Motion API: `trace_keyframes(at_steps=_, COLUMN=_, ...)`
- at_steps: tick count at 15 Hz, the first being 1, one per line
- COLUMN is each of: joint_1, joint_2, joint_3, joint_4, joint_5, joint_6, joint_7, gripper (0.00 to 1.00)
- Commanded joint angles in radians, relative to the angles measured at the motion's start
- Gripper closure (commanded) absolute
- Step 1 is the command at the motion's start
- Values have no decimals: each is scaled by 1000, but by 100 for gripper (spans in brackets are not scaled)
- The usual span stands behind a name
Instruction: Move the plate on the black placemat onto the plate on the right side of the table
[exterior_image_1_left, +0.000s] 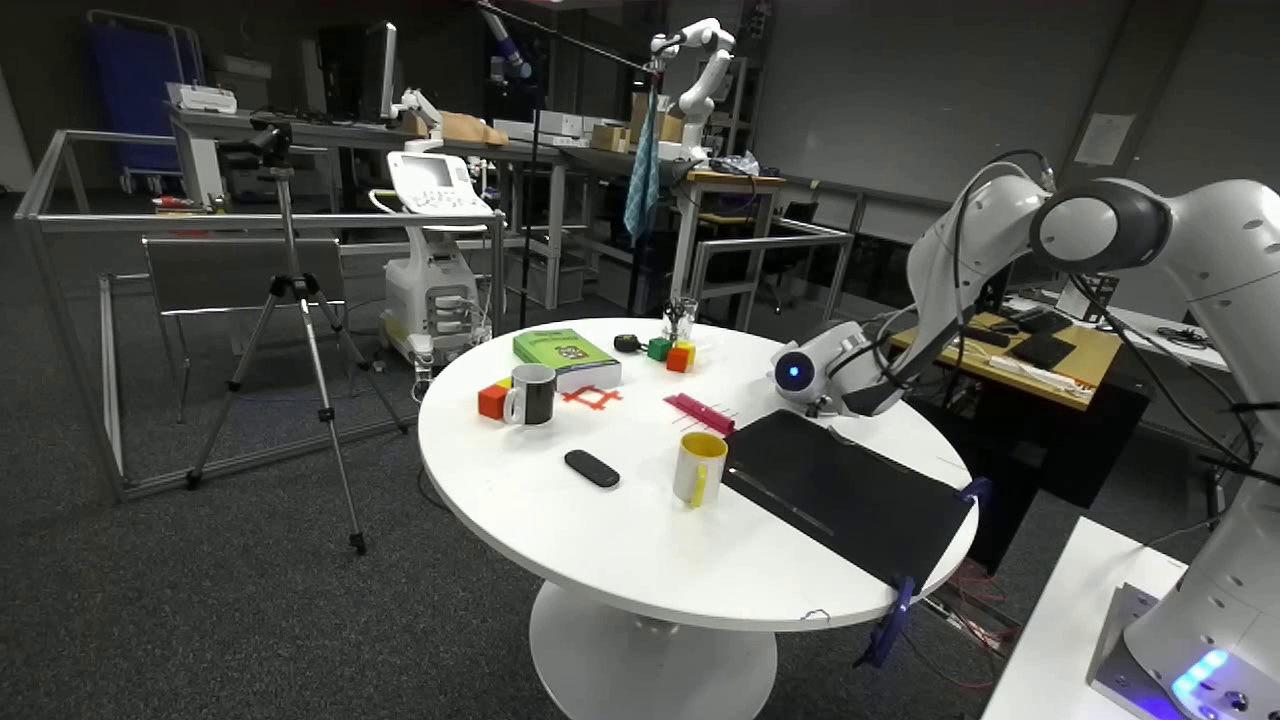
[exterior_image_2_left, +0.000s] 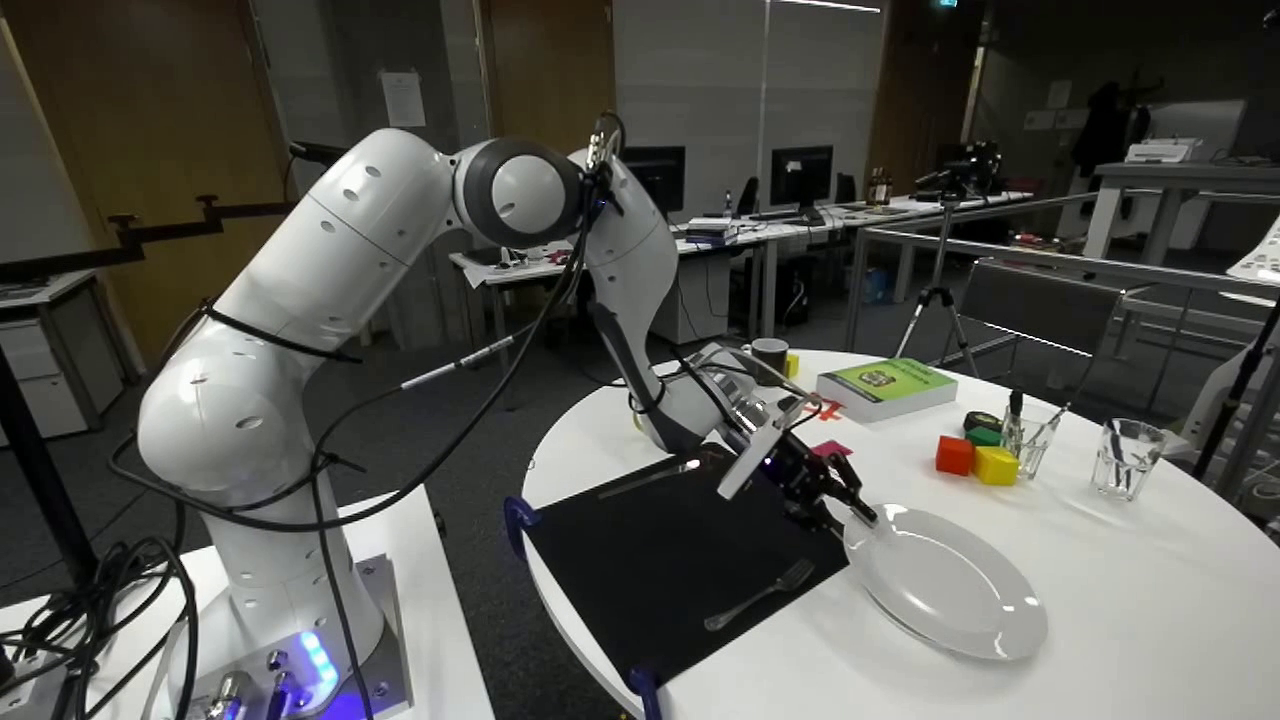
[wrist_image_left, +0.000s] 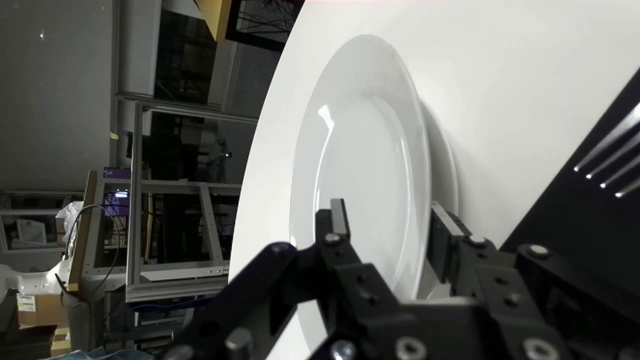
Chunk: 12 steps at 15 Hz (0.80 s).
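The upper plate (wrist_image_left: 357, 170) lies over the lower plate (wrist_image_left: 442, 167), a little off-centre, so that a crescent of the lower rim shows; both are out on the white surface (exterior_image_2_left: 1130, 590), just beside the black placemat (exterior_image_2_left: 680, 550) and not on it. The end effector (wrist_image_left: 391, 214) stands part-way open with the rim of the upper plate between its jaws — one finger over the plate's face, one outside its edge near the lower rim — and seems to grip nothing, though I cannot tell whether either finger touches.

The step in hand looks to be the release. To do it well, part the jaws a little more, then draw straight back along the line of the fingers, with no lift or twist until both tips are past the rim; rising early could hook the plate from below and drag it off the stack. The glossy plates may slide on each other, so go slowly, and keep clear of the fork (exterior_image_2_left: 765, 592) on the mat
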Motion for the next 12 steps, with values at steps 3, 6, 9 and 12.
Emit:
trace_keyframes(at_steps=3, joint_1=8, joint_2=-4, joint_3=1, joint_4=21, joint_5=-39, joint_6=-49, joint_7=28, gripper=8)
trace_keyframes(at_steps=6, joint_1=7, joint_2=-5, joint_3=2, joint_4=24, joint_5=-34, joint_6=-50, joint_7=24, gripper=0)
trace_keyframes(at_steps=9, joint_1=5, joint_2=-6, joint_3=4, joint_4=28, joint_5=-28, joint_6=-49, joint_7=20, gripper=0)
trace_keyframes(at_steps=12, joint_1=4, joint_2=-6, joint_3=5, joint_4=31, joint_5=-25, joint_6=-48, joint_7=16, gripper=0)
